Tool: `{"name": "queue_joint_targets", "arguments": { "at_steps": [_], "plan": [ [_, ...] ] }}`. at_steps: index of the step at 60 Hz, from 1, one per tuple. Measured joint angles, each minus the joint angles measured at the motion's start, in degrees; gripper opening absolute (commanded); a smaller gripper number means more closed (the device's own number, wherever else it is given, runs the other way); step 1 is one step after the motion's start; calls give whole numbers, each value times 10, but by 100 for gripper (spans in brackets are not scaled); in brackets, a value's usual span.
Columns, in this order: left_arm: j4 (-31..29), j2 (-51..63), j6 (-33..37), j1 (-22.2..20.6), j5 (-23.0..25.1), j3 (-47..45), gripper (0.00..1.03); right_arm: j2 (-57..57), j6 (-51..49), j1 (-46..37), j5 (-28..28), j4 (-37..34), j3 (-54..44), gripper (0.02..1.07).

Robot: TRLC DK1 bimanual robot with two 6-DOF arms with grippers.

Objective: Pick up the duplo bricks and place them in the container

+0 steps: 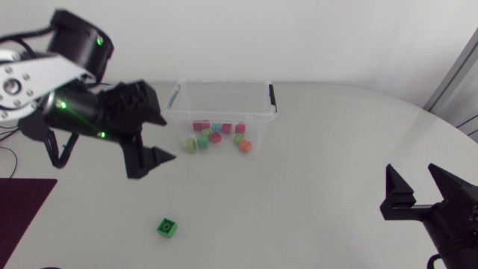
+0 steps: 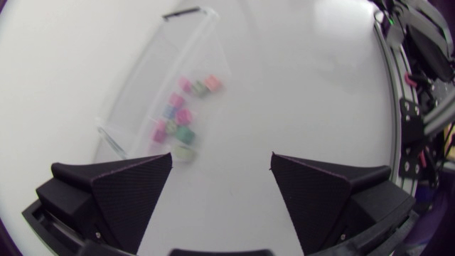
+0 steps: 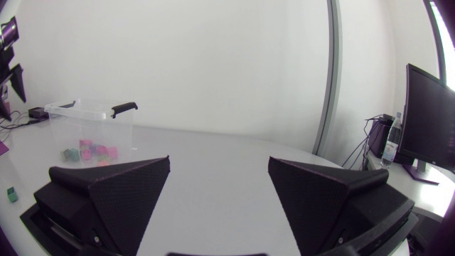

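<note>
Table (image 1: 321,149): green brick (image 1: 167,226) outside container (image 1: 221,113) holding maybe ten

The white table (image 1: 321,187) fills the scene, its matte top plain, its edge curving round at the far right. At the near left a dark maroon mat (image 1: 22,224) lies flat. Just beyond the mat, thin black cables (image 1: 6,153) trail at the left edge.
</note>
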Motion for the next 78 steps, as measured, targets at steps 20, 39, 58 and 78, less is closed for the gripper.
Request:
{"name": "queue_joint_targets", "arguments": {
  "at_steps": [20, 39, 58, 78],
  "plan": [
    [-7, 41, 167, 7, -24, -126, 97, 0, 0, 0, 0, 0, 0, 102],
    [17, 105, 223, -69, -72, -177, 96, 0, 0, 0, 0, 0, 0, 102],
    [21, 164, 248, -72, -80, -176, 86, 0, 0, 0, 0, 0, 0, 102],
    [27, 188, 249, -72, -80, -153, 49, 0, 0, 0, 0, 0, 0, 102]
  ]
}}
